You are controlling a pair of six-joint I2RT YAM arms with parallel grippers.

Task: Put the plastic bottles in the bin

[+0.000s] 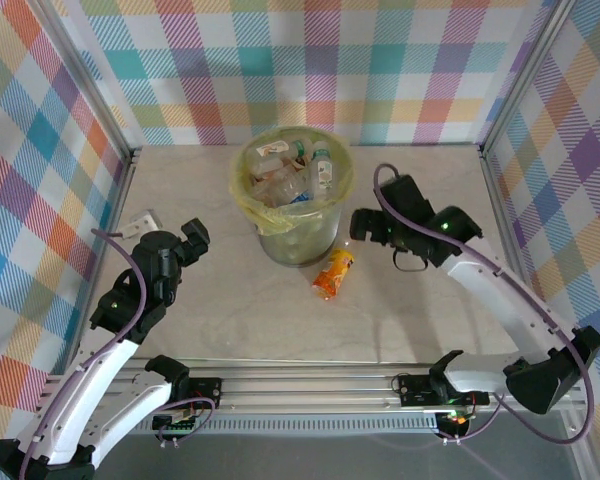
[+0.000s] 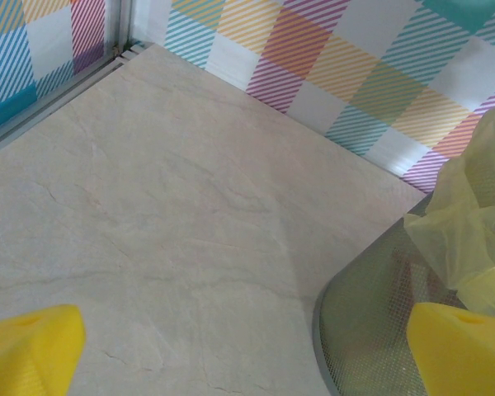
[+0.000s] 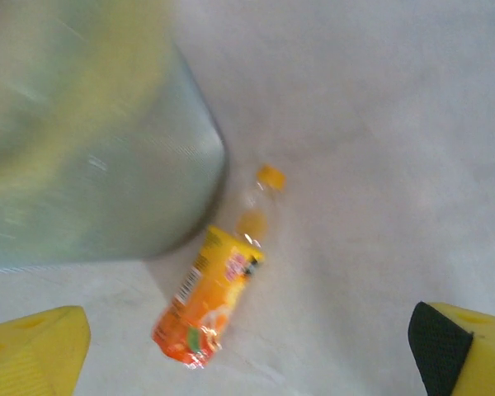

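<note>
Top external: the bin [image 1: 292, 205] is heaped with plastic bottles [image 1: 290, 170]; one orange bottle [image 1: 333, 273] lies on its side just beside the bin's near right.

Left wrist: the left gripper [image 2: 247, 351] is spread wide and empty, left of the bin [image 2: 371, 330].

Right wrist: the right gripper [image 3: 247, 346] gapes empty above the orange bottle [image 3: 210, 305], which lies near the bin's [image 3: 91, 181] foot.

The overhead view is bright, evenly lit and sharp, with only soft, short shadows beside the bin [image 1: 298, 240] and the orange bottle [image 1: 333, 273] on the pale bench [image 1: 430, 320]. The left wrist view is crisp too, with a faint shadow by the bin's wall. The right wrist view is pale and smeared by motion blur, and the bottle's label is unreadable.
</note>
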